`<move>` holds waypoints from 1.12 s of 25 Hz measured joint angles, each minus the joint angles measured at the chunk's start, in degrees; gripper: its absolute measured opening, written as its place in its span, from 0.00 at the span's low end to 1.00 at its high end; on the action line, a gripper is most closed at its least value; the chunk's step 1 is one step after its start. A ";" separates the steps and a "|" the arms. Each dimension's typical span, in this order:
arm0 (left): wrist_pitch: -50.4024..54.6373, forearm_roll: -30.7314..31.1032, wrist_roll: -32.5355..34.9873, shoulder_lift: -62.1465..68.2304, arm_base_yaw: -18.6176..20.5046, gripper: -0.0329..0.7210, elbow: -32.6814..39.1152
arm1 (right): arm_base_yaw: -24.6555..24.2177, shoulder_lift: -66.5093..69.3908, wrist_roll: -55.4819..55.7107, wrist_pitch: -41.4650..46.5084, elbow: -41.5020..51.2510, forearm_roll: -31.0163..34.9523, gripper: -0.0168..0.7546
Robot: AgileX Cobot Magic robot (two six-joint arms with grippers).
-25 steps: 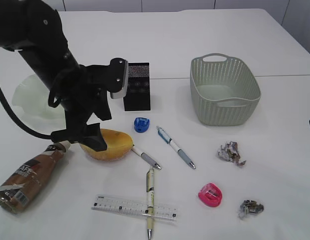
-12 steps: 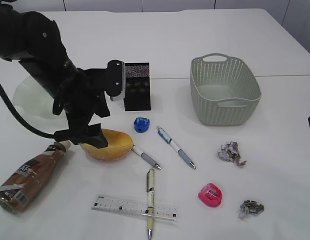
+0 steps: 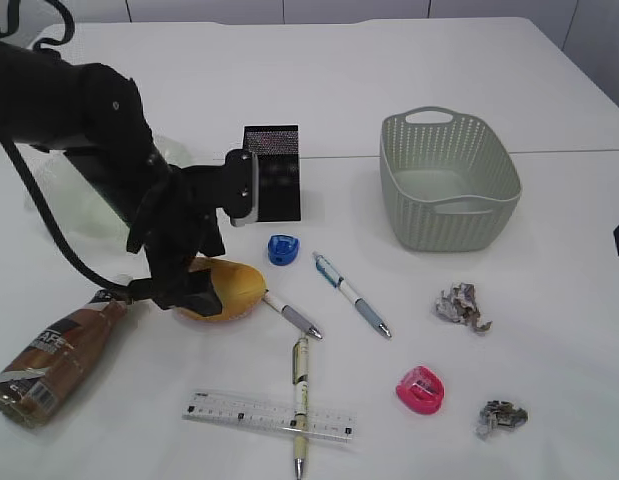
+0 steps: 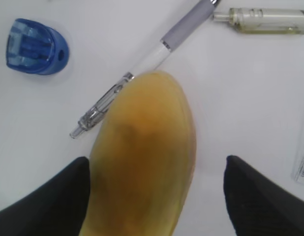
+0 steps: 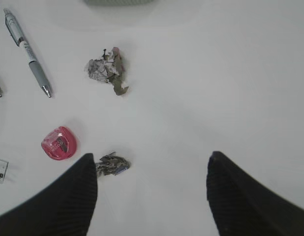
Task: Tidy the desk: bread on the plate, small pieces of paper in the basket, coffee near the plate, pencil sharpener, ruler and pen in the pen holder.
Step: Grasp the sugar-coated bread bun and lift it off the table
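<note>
The yellow-brown bread [image 3: 229,285] lies left of centre, and my open left gripper [image 3: 189,290] straddles its left end. In the left wrist view the bread [image 4: 142,162] fills the gap of the left gripper [image 4: 156,160]; the left finger is against it, the right finger stands apart. The pale plate [image 3: 44,195] sits behind that arm, partly hidden. The coffee bottle [image 3: 49,355] lies at the front left. My right gripper [image 5: 152,156] hangs open over bare table beside a paper ball [image 5: 112,163]; a second paper ball [image 5: 106,70] lies farther off.
The grey basket [image 3: 459,225] and black pen holder [image 3: 274,170] stand at the back. A blue sharpener [image 3: 283,249], pink sharpener [image 3: 421,390], ruler [image 3: 249,412] and three pens [image 3: 351,294] [image 3: 292,314] [image 3: 300,375] lie around the middle and front.
My left arm has come down and slightly right, bringing the open gripper around the bread's left end. Nothing else has moved.
</note>
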 joint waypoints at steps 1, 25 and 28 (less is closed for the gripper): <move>0.00 0.00 0.00 0.51 0.00 0.87 0.00 | 0.00 0.00 0.00 -0.09 0.00 0.00 0.69; -4.73 -0.44 0.00 4.27 0.00 0.40 -0.61 | 0.00 0.67 -0.42 -0.55 0.00 0.00 0.68; -4.62 -0.44 0.00 4.27 0.00 0.40 -0.61 | 0.00 0.67 -0.53 -0.55 0.00 0.00 0.68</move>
